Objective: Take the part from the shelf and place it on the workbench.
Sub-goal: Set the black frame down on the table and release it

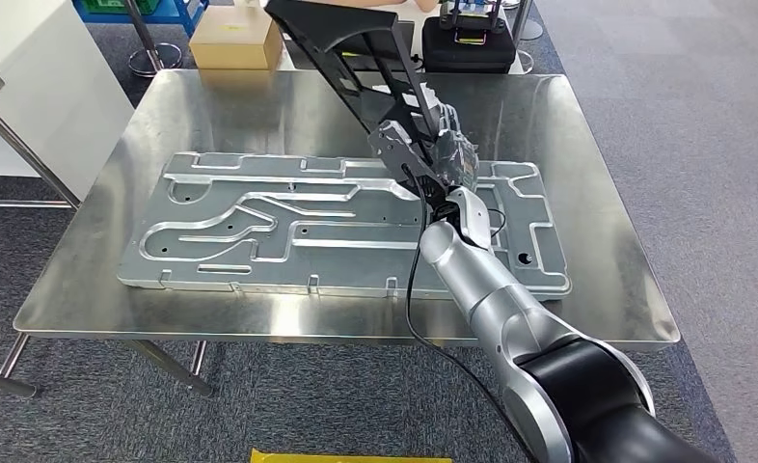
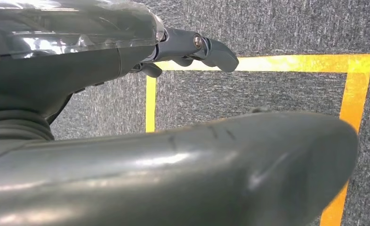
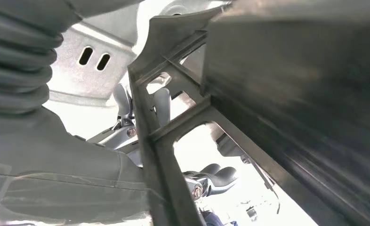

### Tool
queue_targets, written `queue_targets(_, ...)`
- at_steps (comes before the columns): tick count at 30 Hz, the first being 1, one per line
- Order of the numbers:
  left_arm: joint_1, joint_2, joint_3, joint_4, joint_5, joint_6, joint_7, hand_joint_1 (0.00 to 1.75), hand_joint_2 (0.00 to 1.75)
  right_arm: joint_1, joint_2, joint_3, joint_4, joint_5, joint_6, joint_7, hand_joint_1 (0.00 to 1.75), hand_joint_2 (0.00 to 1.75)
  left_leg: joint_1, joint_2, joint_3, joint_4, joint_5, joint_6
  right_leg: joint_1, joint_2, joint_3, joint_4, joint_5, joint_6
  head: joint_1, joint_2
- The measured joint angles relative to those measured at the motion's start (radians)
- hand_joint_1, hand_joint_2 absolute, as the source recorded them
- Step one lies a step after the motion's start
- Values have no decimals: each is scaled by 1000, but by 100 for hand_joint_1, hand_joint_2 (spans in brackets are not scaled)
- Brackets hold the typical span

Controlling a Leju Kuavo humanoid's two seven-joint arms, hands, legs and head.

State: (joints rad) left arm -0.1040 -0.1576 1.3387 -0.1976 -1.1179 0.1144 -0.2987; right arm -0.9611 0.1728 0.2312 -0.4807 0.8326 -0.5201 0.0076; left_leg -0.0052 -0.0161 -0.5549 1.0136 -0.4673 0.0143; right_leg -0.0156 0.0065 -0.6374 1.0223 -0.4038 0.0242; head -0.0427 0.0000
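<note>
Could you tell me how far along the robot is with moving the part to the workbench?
Done: the black part is off the shelf, gripped by the right hand. In hand: it is held tilted above the metal plate on the workbench. Left: lowering it and letting go. The left hand hangs over the floor.

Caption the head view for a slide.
Right hand holds the black frame part tilted above the grey metal panel on the steel workbench.

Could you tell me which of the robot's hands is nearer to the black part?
Right. The right hand grips the black part above the workbench; the left hand hangs over the floor.
</note>
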Motion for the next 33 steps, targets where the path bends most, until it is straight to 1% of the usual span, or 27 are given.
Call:
queue_targets(7,0,0,7,0,0,-1,1,0,0,1,0,-1,0,14,2,4,0,0,0,0,0,0,0,0,0,0,0,0,0,0,0,0)
queue_targets(15,0,0,8,0,-3,-11,4,0,0,13,0,-19,-11,62,13,18,0,0,0,0,1,0,0,0,0,0,1,0,0,0,0,0)
queue_targets(18,0,0,7,0,-10,-19,6,0,0,15,-1,-27,-13,95,23,42,0,0,0,0,2,0,0,0,0,0,2,0,0,0,0,0)
queue_targets(23,0,2,2,0,-30,-35,7,0,0,6,-2,-28,-8,165,77,95,0,0,0,0,4,0,0,0,0,0,4,0,0,0,0,0)
queue_targets(33,0,8,-16,0,-42,-54,0,0,0,-17,1,-27,22,206,117,139,0,0,0,0,8,0,0,0,0,0,9,-1,0,0,0,0)
